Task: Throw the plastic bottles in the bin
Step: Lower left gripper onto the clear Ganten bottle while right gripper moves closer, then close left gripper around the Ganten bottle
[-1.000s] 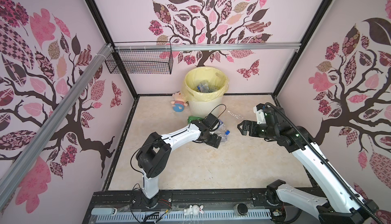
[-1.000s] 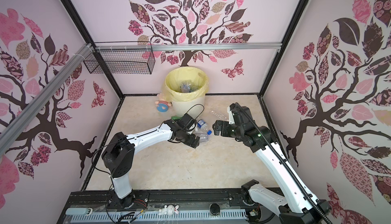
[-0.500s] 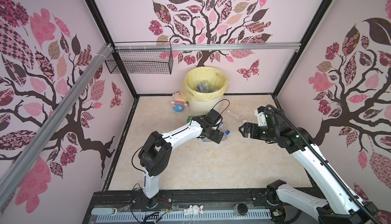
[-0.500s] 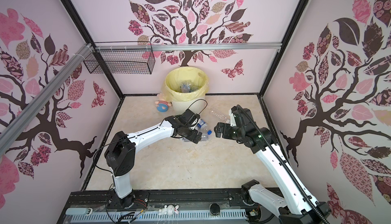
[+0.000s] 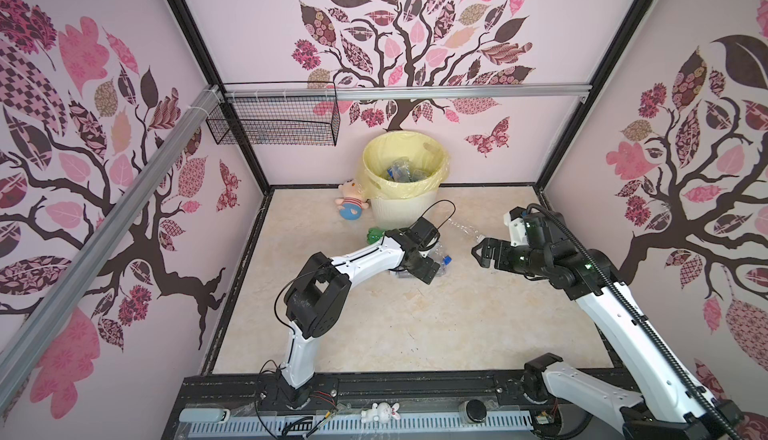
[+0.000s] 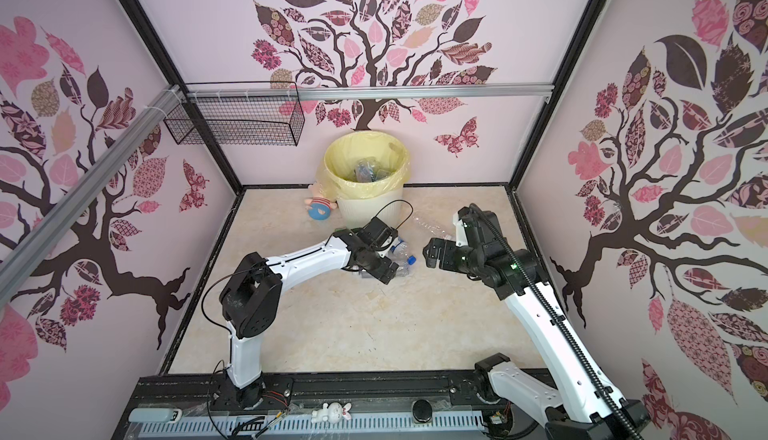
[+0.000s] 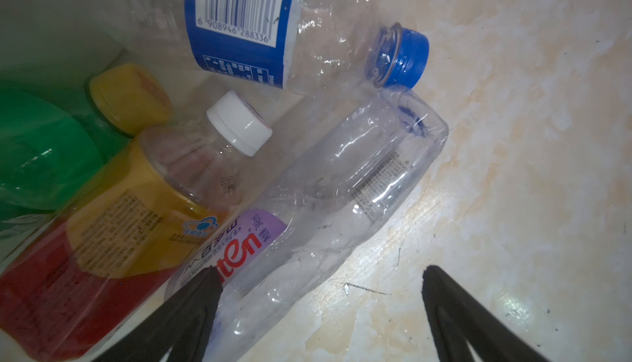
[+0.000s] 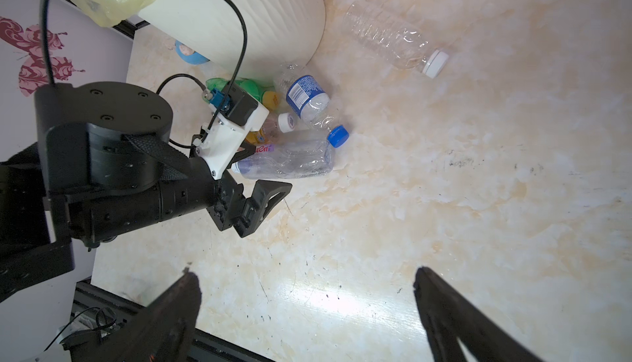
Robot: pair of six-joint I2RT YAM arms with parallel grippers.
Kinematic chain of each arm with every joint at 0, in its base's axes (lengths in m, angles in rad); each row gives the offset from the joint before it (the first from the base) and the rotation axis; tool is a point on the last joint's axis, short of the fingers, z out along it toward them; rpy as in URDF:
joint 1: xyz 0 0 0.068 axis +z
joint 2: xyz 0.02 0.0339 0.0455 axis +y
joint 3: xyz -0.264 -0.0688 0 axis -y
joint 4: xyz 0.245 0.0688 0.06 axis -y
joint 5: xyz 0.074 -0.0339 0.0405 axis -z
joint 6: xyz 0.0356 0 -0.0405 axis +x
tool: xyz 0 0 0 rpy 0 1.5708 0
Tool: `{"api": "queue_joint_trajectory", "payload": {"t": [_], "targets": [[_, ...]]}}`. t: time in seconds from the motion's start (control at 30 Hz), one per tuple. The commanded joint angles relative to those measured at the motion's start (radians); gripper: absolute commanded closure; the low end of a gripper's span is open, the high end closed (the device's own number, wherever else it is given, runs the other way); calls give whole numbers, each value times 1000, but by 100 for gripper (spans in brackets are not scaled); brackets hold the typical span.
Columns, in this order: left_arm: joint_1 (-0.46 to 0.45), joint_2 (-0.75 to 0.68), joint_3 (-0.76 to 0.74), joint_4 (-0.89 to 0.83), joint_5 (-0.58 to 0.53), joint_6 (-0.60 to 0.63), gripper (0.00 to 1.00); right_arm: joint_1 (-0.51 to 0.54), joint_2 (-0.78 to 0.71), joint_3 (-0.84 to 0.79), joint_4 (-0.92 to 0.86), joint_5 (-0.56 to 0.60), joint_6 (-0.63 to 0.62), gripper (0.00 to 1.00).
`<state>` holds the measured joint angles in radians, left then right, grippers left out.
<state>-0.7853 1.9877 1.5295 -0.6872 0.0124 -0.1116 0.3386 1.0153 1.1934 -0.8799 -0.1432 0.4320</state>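
- The round cream-white ribbed plastic bin (image 5: pixel 390 213), lined with a pale yellow bag, already holds several clear plastic bottles.
- Four more bottles lie in a heap just in front of the bin's base:
  - a clear plastic bottle with a purple label (image 7: pixel 342 185);
  - a clear bottle with a blue label and blue cap (image 7: pixel 239 25);
  - a red-and-yellow-labelled bottle with a white cap (image 7: pixel 136 213);
  - a green bottle with a yellow cap (image 7: pixel 41 144).
- The left gripper (image 7: pixel 319 273) has its jaws spread wide across the purple-labelled bottle, on the heap's side farthest from the bin. One finger overlaps the label end. Nothing is gripped, and I cannot tell whether there is contact.
- The right gripper (image 8: pixel 304 273) is also wide and empty, hovering further from the bin than the heap.
- A lone clear ribbed bottle with a white cap (image 8: pixel 390 38) lies beside the bin's base.
- The step in hand looks like the grasp. Next, the left jaws need to close on the bottle's body, lift it above the bin's rim and release it over the bag.
- The thin wall may crumple or slip.
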Motion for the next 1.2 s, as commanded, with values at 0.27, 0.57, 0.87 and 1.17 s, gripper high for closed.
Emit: {"api": "queue_joint_trajectory", "payload": {"t": [0.27, 0.57, 0.87, 1.17], "targets": [[-20, -19, -53, -3, 33, 10, 13, -7, -53, -34, -4, -16, 62, 0], [-21, -49, -5, 2, -49, 30, 11, -7, -53, -35, 5, -21, 76, 0], [-21, 32, 21, -11, -76, 80, 11, -7, -63, -47, 4, -16, 80, 0], [-20, 36, -34, 14, -43, 49, 14, -7, -56, -66, 28, -22, 86, 0]]}}
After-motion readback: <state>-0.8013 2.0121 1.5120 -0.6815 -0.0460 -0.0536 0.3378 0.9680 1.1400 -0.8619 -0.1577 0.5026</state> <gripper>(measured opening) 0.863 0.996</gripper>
